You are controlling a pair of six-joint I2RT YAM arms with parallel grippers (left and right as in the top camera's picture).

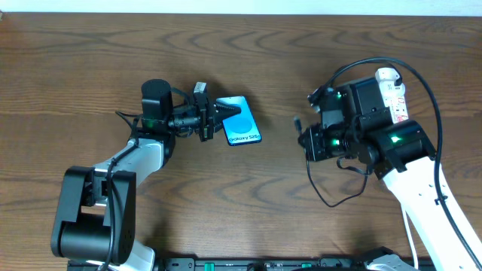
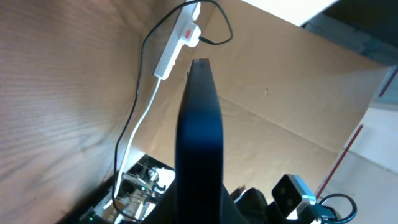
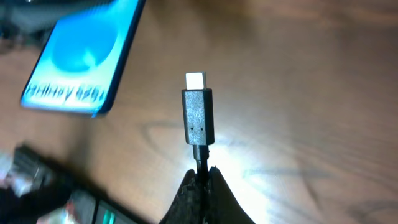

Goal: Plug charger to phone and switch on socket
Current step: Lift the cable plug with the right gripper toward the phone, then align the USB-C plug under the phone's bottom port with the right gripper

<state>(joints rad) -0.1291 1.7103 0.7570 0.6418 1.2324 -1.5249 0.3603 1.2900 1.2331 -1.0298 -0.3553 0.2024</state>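
Nearest me the charger (image 3: 198, 118) trails limp, light cable; the right gripper (image 3: 200, 180) pinches it just behind the stiff tip, seemingly a good hold. Leftward, the left gripper (image 1: 217, 118) clamps the slick, rigid phone (image 1: 242, 129). Farthest right lies the socket (image 1: 395, 98).

On the brown wood-grain table (image 1: 248, 218), the left arm (image 1: 113, 162) and right arm (image 1: 410, 177) pair white tubular links with black blocky joints. Green lights (image 1: 395, 138) glow on the right arm's housing, and the right gripper (image 3: 200, 179) has black textured fingertips (image 3: 185, 196).
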